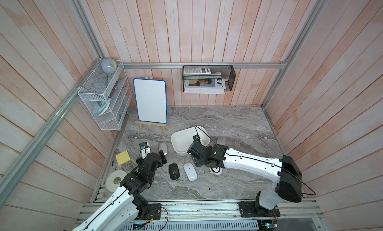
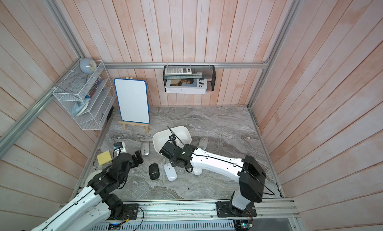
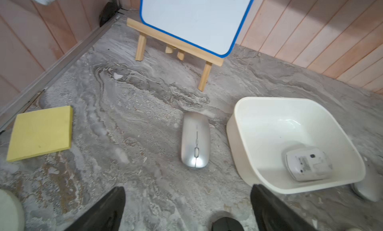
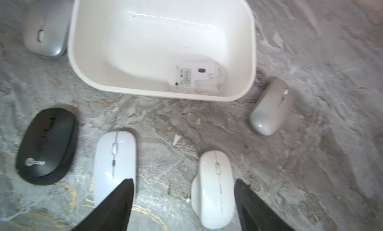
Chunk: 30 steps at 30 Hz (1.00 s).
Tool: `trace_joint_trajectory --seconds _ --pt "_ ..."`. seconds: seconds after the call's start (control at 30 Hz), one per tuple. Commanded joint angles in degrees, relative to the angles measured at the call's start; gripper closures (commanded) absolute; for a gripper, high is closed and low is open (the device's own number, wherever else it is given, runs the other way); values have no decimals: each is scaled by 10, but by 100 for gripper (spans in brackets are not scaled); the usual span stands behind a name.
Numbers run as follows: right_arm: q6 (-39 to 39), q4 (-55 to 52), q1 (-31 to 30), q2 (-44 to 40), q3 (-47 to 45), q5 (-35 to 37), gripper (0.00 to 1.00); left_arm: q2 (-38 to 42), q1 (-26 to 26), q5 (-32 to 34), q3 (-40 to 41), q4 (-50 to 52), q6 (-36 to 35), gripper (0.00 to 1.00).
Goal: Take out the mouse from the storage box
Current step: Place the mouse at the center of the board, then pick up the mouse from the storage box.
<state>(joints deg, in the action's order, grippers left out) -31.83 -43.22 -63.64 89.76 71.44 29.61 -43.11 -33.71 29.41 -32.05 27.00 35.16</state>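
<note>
The storage box (image 1: pixel 182 139) (image 2: pixel 163 139), a white plastic tub, stands mid-table. One white mouse (image 4: pixel 196 77) (image 3: pixel 306 163) lies upside down in its near corner. My right gripper (image 4: pixel 183 181) is open just in front of the box, over the table. Another white mouse (image 4: pixel 213 188) lies on the table, well below its fingers, with nothing between them. My left gripper (image 3: pixel 188 189) is open to the left of the box with nothing between its fingers. A silver mouse (image 3: pixel 195 139) (image 1: pixel 163 147) lies just beyond it.
On the table lie a black mouse (image 1: pixel 173 171) (image 4: pixel 46 145), a slim white mouse (image 1: pixel 190 171) (image 4: pixel 115 163) and a grey mouse (image 1: pixel 221 140) (image 4: pixel 271 107) right of the box. A yellow pad (image 1: pixel 122 158), a tape roll (image 1: pixel 115 180) and a whiteboard on an easel (image 1: pixel 150 103) stand at the left.
</note>
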Motion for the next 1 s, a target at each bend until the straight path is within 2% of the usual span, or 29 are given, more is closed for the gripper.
trace_joint_trajectory --seconds 0.0,0.2,0.3,0.73,0.97 --pt "17 13 27 -44 -50 60 19 -77 3 -89 -77 -16 -25 0" --pt "32 80 75 -135 -149 64 19 -259 3 -209 -239 40 -82 0" --pt "40 105 89 -175 -191 64 18 -336 2 -235 -309 74 -101 0" --pt "52 166 151 -287 -330 47 15 -581 -15 -261 -509 175 -138 4" --pt "58 192 178 -296 -357 23 14 -661 -32 -253 -566 201 -159 5"
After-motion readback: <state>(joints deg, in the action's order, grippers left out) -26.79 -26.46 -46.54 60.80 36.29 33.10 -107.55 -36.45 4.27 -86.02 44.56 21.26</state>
